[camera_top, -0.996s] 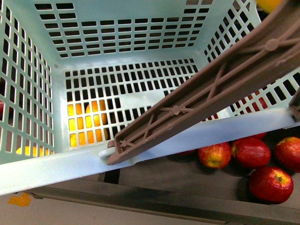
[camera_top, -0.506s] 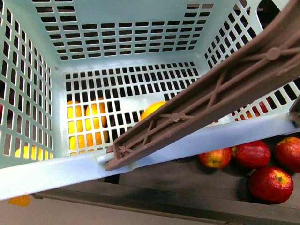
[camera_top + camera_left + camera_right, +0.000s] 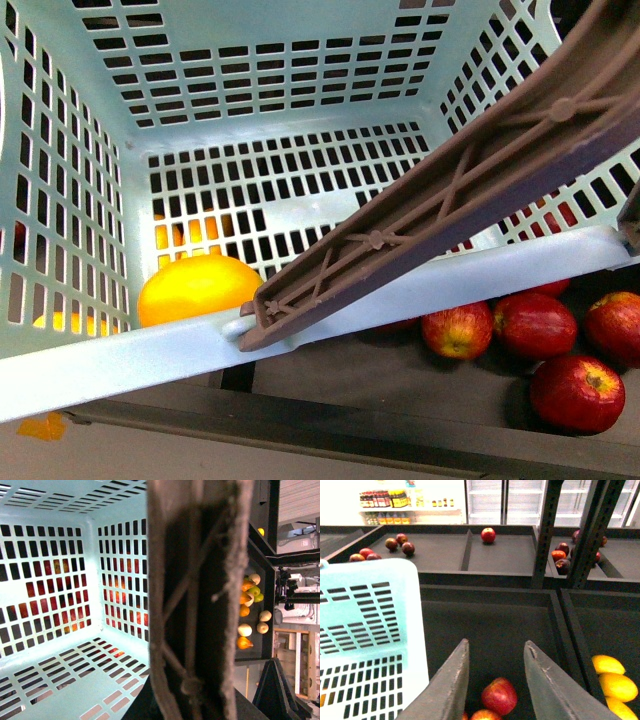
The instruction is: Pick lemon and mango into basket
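Lemon, smooth oval, in slotted basket | right gripper jaws apart | left gripper: cannot tell

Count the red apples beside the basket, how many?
4. Three apples sit in a row by the basket rim, one nearer the camera. More may hide behind the basket.

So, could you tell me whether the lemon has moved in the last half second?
Yes. The lemon has gone from mid-floor, beside the brown handle, leftward to the basket's near rim.
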`<state>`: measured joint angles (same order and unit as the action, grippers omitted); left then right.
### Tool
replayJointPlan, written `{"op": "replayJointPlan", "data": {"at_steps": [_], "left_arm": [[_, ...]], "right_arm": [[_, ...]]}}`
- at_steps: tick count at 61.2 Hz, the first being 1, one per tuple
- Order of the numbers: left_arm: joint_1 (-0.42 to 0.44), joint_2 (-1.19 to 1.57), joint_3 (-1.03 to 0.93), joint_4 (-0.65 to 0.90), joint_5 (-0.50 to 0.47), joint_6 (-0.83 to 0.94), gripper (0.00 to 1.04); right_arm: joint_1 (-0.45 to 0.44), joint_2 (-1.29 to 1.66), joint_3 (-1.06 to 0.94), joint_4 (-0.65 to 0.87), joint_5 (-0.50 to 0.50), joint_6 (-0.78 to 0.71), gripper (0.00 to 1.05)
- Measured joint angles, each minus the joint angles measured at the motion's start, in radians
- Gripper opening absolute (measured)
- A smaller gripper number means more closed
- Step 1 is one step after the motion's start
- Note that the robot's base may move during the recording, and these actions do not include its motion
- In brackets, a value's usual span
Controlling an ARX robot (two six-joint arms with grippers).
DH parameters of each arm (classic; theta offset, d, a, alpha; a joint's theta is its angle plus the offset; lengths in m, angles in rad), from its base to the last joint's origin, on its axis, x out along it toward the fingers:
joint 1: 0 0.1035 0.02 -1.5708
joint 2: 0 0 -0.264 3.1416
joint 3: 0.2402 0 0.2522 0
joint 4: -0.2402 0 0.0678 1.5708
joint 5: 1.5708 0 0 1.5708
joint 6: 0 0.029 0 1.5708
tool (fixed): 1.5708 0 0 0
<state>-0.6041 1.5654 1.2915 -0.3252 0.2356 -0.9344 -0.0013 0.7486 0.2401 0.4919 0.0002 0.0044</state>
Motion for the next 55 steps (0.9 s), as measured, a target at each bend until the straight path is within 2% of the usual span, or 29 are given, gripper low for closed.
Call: {"op": "replayJointPlan", "data": {"at_steps": [7, 20, 55], "left_arm": [[0.0, 0.0, 0.0, 0.0, 0.004, 0.0, 0.05], [0.0, 0.0, 0.0, 0.0, 0.005, 0.001, 0.05], [0.0, 0.0, 0.0, 0.0, 0.003, 0.002, 0.05]], "right_arm": [[0.0, -0.058, -0.05, 0.002, 0.0, -0.004, 0.02], [0.0, -0.185, -0.139, -0.037, 0.0, -0.001, 0.02], [0.0, -0.394, -0.222, -0.146, 0.0, -0.001, 0.02]]}}
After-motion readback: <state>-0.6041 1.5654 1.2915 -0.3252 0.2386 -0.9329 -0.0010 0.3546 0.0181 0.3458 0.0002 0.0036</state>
